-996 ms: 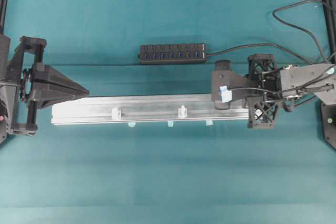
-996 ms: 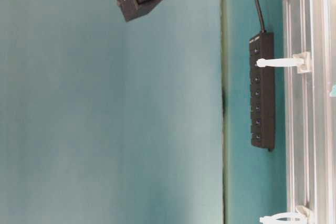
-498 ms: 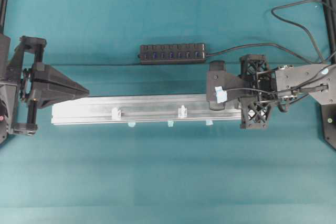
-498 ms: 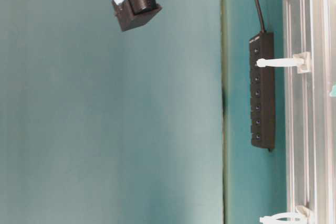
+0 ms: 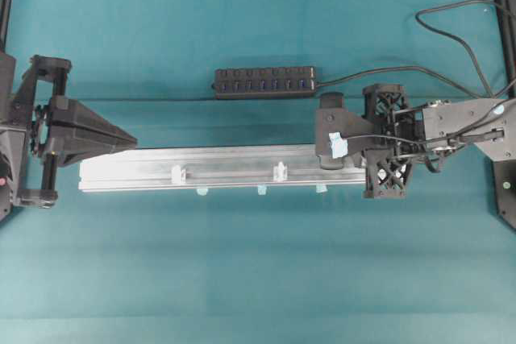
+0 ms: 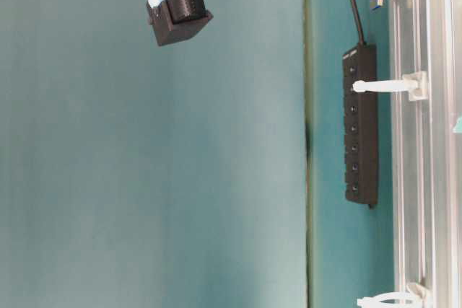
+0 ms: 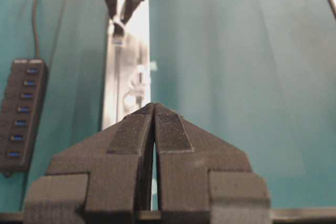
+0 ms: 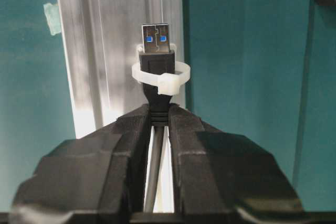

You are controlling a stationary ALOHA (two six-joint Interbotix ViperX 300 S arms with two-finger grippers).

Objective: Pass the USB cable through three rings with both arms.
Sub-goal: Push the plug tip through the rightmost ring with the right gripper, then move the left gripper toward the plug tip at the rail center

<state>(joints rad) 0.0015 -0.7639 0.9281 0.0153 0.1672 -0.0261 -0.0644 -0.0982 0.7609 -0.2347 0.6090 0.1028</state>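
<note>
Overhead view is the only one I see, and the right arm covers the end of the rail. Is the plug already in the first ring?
Observer: Yes. In the right wrist view the plug sits inside the first ring, its metal tip already beyond it.
Operator: Does the right hand hold the plug?
Observer: The right hand is shut on the plug's rear end.
Operator: Is the left hand open?
Observer: No, the left hand is shut, with nothing between its fingers.
</note>
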